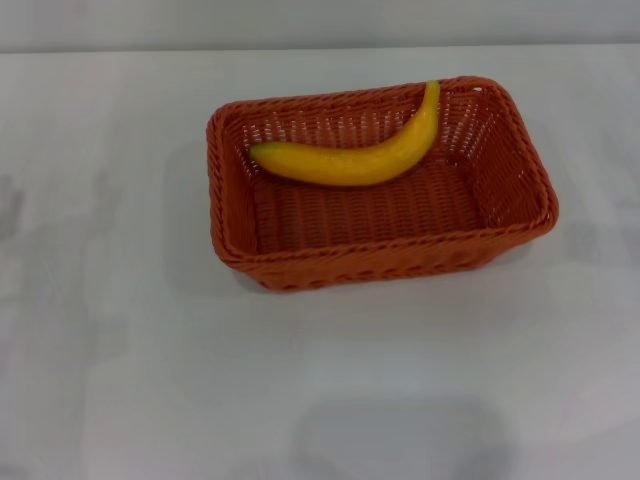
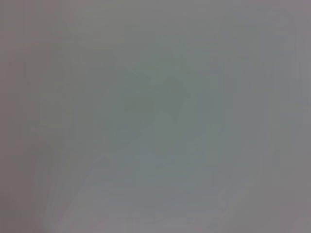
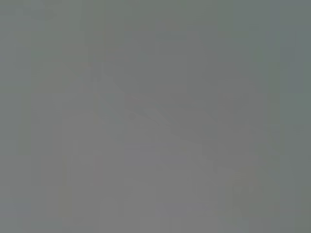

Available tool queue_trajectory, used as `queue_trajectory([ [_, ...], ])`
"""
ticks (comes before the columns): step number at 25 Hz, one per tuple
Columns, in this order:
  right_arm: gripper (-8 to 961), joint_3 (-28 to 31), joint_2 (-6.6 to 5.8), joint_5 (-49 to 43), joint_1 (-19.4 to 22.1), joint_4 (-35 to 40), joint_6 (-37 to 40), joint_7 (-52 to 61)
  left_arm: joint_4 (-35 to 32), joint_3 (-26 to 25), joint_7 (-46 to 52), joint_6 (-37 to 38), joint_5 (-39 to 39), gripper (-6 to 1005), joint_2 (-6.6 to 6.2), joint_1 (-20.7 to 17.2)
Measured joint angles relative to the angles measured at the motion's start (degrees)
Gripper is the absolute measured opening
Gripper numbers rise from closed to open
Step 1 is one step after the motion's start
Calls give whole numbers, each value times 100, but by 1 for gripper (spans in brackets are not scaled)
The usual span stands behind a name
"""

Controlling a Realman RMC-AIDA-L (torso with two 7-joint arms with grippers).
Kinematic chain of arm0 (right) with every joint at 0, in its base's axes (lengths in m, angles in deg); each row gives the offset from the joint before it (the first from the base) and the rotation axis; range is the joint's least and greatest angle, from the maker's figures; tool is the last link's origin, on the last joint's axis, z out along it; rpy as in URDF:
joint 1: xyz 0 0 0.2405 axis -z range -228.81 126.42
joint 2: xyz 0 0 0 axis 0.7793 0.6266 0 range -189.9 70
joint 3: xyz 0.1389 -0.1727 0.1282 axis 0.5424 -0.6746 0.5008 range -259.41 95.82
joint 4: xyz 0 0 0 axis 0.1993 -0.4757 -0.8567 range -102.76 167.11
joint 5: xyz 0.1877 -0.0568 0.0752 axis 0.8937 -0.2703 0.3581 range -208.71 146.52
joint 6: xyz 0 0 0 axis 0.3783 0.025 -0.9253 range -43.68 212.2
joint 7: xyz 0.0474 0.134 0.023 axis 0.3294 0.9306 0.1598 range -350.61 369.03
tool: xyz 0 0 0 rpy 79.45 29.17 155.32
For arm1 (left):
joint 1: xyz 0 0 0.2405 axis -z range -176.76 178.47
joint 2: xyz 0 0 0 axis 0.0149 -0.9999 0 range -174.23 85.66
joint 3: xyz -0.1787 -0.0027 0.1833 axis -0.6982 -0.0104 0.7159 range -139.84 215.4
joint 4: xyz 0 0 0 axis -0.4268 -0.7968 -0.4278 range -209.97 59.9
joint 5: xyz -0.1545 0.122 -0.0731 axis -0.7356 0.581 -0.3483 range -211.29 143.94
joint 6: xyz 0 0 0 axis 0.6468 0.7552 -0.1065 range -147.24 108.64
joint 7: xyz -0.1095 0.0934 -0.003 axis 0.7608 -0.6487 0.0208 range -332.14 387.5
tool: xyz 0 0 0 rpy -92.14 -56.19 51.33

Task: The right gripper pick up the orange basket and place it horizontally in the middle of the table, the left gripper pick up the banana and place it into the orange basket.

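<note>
Lying inside the orange basket (image 1: 300, 262), the banana (image 1: 355, 158) curved from its left wall up to the far right rim. That basket sat lengthwise mid-table (image 1: 120, 350). Neither the left gripper nor the right gripper appeared in any view, so their poses and fingers couldn't be told.

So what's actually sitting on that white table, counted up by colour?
Orange: 1, the orange basket
Yellow: 1, the banana lying inside it
Total: 2 on the table
</note>
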State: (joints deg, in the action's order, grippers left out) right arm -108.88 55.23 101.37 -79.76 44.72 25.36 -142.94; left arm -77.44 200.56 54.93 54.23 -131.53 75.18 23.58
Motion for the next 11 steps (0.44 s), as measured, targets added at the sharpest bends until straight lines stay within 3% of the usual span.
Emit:
queue_trajectory([
  [11,710,-657,66,-2,-30,-271,-126,-1054,-166,6,-301,24,31,876,5,-181],
])
